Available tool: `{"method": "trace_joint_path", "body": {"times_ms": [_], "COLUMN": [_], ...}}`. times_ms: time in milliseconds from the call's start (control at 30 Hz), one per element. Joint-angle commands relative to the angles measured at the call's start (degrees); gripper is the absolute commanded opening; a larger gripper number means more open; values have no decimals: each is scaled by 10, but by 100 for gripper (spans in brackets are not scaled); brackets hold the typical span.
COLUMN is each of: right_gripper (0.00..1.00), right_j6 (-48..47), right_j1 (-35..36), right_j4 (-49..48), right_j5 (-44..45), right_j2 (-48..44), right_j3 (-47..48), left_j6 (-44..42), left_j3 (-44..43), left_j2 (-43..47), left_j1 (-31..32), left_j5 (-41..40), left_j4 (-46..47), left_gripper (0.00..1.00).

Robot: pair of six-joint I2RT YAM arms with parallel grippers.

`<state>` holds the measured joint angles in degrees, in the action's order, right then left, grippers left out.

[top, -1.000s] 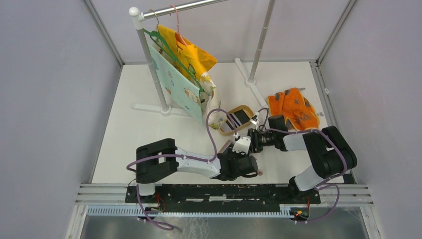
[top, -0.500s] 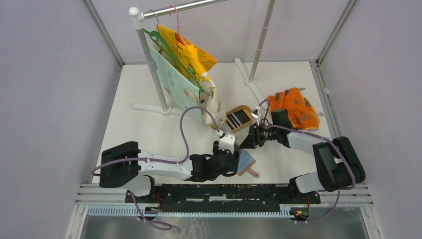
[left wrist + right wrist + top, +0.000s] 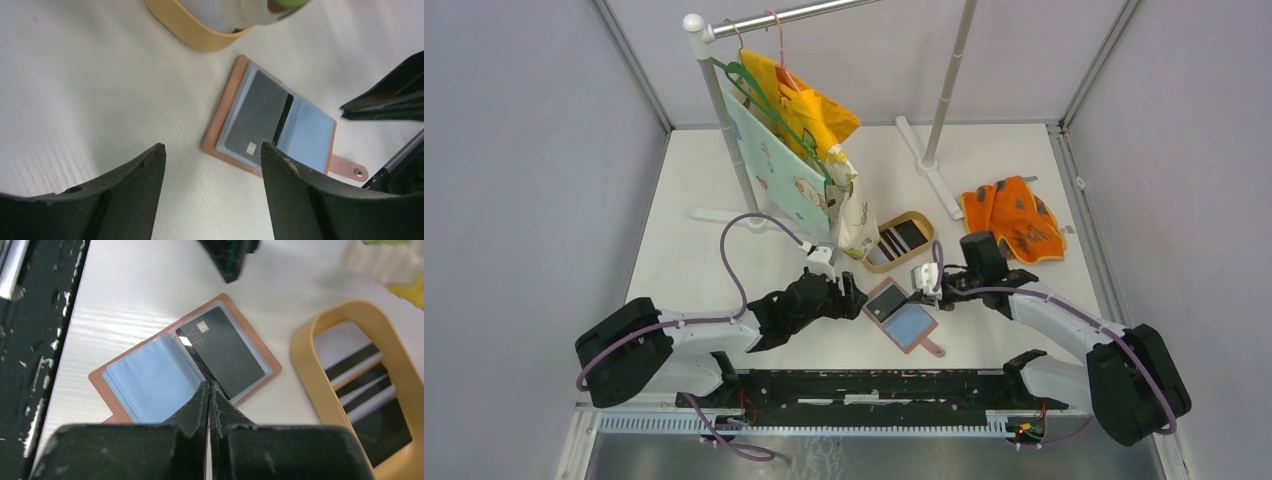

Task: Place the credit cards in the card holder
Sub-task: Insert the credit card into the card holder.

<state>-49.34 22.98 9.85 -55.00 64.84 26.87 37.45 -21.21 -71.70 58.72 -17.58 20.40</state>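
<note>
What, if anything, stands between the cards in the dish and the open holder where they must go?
Nothing visible does. The cards lie in the dish just behind the holder, with only bare table between them. The shut right pincer hangs close by the holder, empty.

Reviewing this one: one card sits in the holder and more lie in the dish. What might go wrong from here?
The card holder lies open and loose, so the shut right hand close over it may shove it. The dark card ends near the fold, and a bump might slide it out. The remaining cards lie flat inside the dish, whose rim may block fingers reaching for them.
</note>
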Motion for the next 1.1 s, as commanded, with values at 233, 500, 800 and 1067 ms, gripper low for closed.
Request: {"method": "trace_joint_path", "body": {"times_ms": [233, 500, 800, 1067], "right_gripper": [0, 0, 0, 1], "right_j6": [-184, -205, -129, -76], "right_j1": [116, 144, 169, 172], "right_j4": [-8, -3, -94, -130], "right_j5": [199, 246, 331, 313], "right_j2": [73, 107, 116, 104], "right_j3": [36, 37, 31, 23], "left_j6": [-21, -26, -4, 63], "left_j3": [-9, -26, -20, 50], "left_j2": [-77, -133, -163, -160], "left_j1": [-66, -72, -73, -73], "left_j5": [160, 173, 216, 260], "left_j4": [136, 149, 176, 291], "left_gripper": [67, 63, 56, 54]}}
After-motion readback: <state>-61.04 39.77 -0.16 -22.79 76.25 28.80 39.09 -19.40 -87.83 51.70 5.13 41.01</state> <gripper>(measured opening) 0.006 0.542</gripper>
